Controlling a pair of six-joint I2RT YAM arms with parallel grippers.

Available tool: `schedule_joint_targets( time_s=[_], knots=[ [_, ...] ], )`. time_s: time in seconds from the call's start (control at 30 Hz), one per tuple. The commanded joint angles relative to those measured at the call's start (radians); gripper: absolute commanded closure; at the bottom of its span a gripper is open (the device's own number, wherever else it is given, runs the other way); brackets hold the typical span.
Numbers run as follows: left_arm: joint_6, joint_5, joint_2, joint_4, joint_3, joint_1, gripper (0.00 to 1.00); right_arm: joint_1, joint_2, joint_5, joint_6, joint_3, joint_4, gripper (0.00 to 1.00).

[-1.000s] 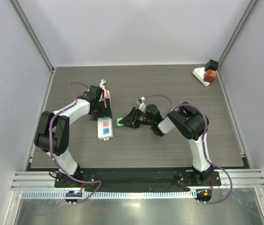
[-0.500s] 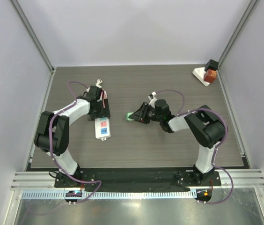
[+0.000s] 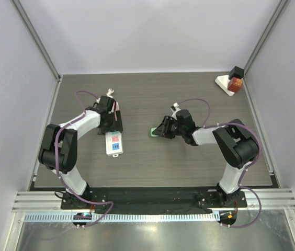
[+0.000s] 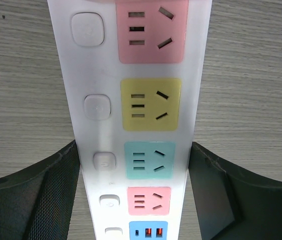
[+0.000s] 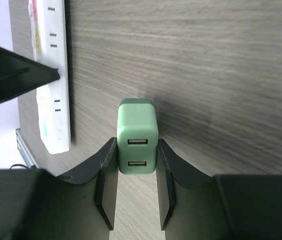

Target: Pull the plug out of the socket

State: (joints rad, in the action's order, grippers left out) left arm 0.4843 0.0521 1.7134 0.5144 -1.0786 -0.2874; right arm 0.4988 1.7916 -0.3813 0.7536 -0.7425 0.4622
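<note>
top: overhead, whole table (image 3: 189,167); wrists: close-up; shared: power strip (image 3: 115,142)

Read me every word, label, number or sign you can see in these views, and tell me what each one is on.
No text can be read in any view.
On the strip: faint marks on the buttons, too blurred to read; no lettering on the coloured sockets.
On the plug: no print showing.
On the red block in the far corner: too small to tell.
</note>
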Motion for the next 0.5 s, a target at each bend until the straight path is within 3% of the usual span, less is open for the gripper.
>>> schedule_joint_targets(
  time_s=[0.0, 0.3, 0.4, 0.47],
  knots=[
    [-0.007, 0.005, 0.0, 0.029, -0.027, 0.008, 1.0, -0.029, -0.037, 0.053, -0.072, -0.028, -0.051, 0.75],
    [-0.013, -0.001, -0.001, 0.038, -0.037, 0.008, 1.0, -0.054, -0.054, 0.073, -0.111, -0.041, -0.111, 0.38],
    [-0.013, -0.009, -0.003, 0.035, -0.037, 0.008, 1.0, -0.052, -0.089, 0.111, -0.135, -0.044, -0.145, 0.01],
    [-0.013, -0.014, -0.005, 0.035, -0.038, 0.007, 1.0, -0.054, -0.11, 0.143, -0.155, -0.037, -0.155, 0.0]
  ],
)
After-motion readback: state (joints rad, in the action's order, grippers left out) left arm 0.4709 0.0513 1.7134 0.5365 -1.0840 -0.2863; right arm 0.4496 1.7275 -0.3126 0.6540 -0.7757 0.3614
